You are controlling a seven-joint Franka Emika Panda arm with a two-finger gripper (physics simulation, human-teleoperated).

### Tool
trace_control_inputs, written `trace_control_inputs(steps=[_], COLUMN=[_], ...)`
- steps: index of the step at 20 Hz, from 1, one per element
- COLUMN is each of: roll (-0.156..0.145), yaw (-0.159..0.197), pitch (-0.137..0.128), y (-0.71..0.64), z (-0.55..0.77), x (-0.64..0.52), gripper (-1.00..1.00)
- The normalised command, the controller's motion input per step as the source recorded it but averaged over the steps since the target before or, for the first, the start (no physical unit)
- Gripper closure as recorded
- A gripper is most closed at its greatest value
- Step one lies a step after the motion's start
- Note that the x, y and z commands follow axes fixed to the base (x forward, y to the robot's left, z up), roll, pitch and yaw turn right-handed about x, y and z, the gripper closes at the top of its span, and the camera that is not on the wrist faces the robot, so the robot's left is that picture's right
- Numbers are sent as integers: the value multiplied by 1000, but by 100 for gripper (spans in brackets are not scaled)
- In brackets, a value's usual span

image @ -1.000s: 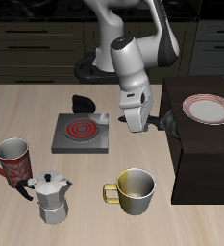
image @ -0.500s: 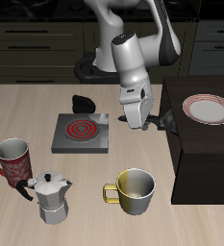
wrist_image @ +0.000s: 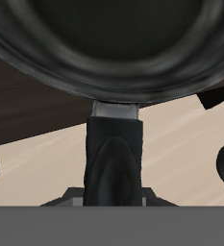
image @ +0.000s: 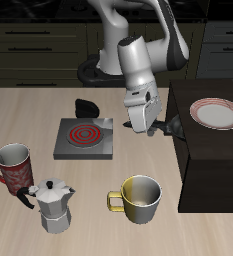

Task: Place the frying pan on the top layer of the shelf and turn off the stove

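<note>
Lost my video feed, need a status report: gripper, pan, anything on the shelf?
Gripper shut on long black handle of round black frying pan, partly inside shelf, under its top board. White red-rimmed plate occupies large dark shelf top. Grey stove coil red.

No readable text, label, brand, number or sign shows on anything in either view.

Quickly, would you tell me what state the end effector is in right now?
End effector: closed on the round black frying pan's long straight handle.
</note>
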Motion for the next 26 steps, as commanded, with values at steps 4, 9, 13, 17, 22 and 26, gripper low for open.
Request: trace_control_inputs(steps=[4,9,13,17,22,26], roll=[-9,23,-10,-17,-6,-18], yaw=[-97,-13,-42,-34,-60,-108], pitch=[-73,10,-30,-4,14,0], y=[58,68,-100,-132,-110,-178], z=[203,54,170,168,155,232], x=[15,-53,-88,-92,-63,-82], gripper=[-100,-100,-100,-100,-100,-100])
